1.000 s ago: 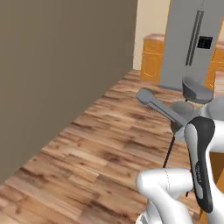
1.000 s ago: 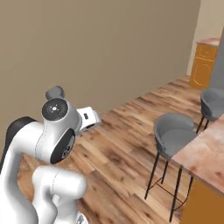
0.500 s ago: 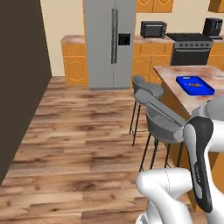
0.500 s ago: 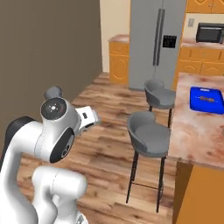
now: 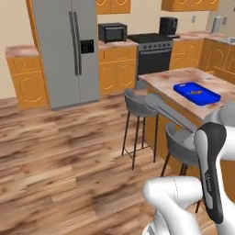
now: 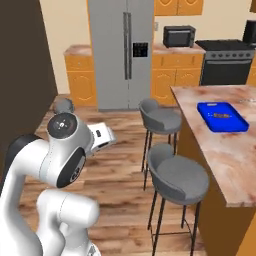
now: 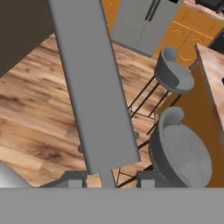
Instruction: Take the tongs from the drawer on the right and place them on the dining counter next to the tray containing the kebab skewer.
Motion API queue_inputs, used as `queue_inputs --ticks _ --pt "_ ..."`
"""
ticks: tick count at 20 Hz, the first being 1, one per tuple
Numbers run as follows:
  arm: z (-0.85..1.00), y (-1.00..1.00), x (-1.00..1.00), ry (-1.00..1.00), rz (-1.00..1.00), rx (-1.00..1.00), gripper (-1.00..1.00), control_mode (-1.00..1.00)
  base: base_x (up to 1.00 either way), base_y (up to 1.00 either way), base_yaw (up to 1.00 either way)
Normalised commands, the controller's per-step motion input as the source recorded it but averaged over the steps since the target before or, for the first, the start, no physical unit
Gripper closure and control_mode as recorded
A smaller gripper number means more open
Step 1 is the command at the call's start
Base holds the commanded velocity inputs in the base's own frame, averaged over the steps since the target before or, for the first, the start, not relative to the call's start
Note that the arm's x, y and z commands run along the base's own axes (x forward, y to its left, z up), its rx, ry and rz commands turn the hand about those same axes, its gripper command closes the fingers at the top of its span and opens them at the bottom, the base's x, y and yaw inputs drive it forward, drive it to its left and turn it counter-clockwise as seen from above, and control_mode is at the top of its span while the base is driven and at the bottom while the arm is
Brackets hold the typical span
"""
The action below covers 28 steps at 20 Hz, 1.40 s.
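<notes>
A wood-plank floor [image 5: 59,156] runs to a grey double-door refrigerator [image 5: 66,50] set between orange cabinets, with a black microwave [image 5: 112,32] and a dark oven range [image 5: 153,53] beyond. The dining counter [image 6: 220,150] stands on the right, its reddish marbled top over orange wood, with two grey bar stools [image 6: 175,172] along its near side. On that top lies the blue tray [image 6: 222,116], and in it the kebab skewer [image 6: 221,116], a small brown stick lying roughly along the tray's long side.

The tongs [image 7: 94,83] are held in the gripper [image 7: 105,180], whose dark finger tips stand apart on either side of the narrow end. In the hand view they show as a long flat grey bar running away from the fingers, up and slightly left. In the left base view the tongs [image 5: 160,108] reach from the arm toward the far stool, long axis slanting up-left, over the stools beside the counter's edge. The right base view shows the white arm and hand [image 6: 102,137] over the floor, and the tray more plainly.
</notes>
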Motion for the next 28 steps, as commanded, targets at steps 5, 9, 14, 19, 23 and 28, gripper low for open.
queue_inputs --ticks 5,9,14,19,23,28 --pt "0.00 0.00 0.00 0.00 0.00 0.00 1.00 1.00 0.75 1.00 -0.46" --pt "0.00 0.00 0.00 0.00 0.00 0.00 1.00 1.00 0.98 1.00 -0.51" --pt "0.00 0.00 0.00 0.00 0.00 0.00 1.00 1.00 0.99 0.99 -0.62" --pt "0.00 0.00 0.00 0.00 0.00 0.00 1.00 1.00 0.42 0.63 -0.83" --pt "0.00 0.00 0.00 0.00 0.00 0.00 1.00 1.00 0.09 0.83 -0.75" --pt "0.00 0.00 0.00 0.00 0.00 0.00 1.00 1.00 0.26 0.85 -0.73"
